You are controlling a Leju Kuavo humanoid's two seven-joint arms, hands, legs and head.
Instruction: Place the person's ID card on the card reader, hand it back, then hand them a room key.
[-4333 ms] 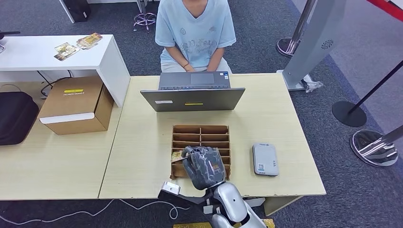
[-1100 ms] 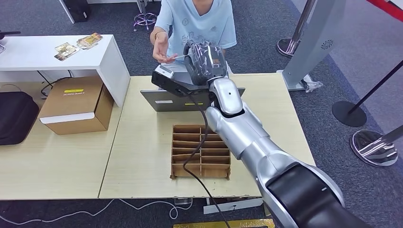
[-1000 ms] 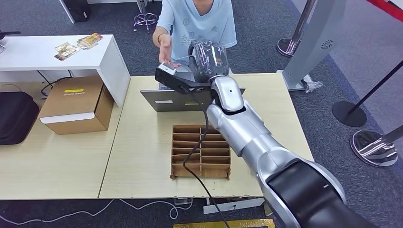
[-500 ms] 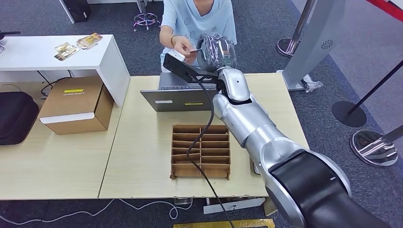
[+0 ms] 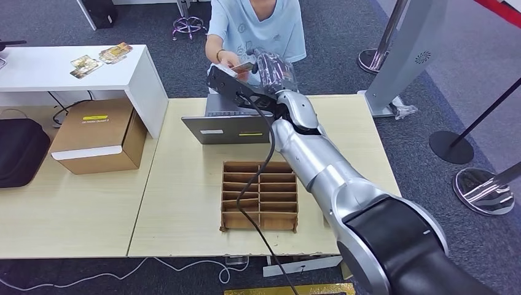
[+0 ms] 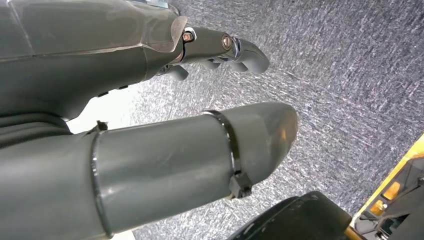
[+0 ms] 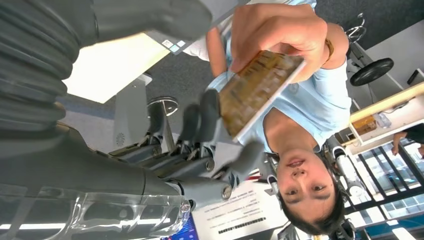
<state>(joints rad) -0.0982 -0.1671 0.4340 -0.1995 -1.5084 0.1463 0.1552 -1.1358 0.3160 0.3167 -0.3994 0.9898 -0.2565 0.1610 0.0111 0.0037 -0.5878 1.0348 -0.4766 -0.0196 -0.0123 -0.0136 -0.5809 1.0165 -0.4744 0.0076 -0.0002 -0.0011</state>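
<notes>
R hand (image 5: 271,66) is stretched out past the far edge of the desk (image 5: 184,203), over the laptop (image 5: 249,126), so the room key card (image 7: 259,85) reaches the seated person w/o them leaning in. In the R wrist view the card sits between person's hand (image 7: 277,30) and the robot's fingertips (image 7: 207,112); person pinches the far end, the robot's fingers touch the near end, loosely spread. Can't tell if they grip it or have let go. Judgement: handover, last step, nearly done. Cardboard divider tray (image 5: 260,195) sits mid-desk near the front edge, prob. the key stock. L hand (image 6: 150,140) hangs over carpet, fingers slightly curled, holds nothing.
</notes>
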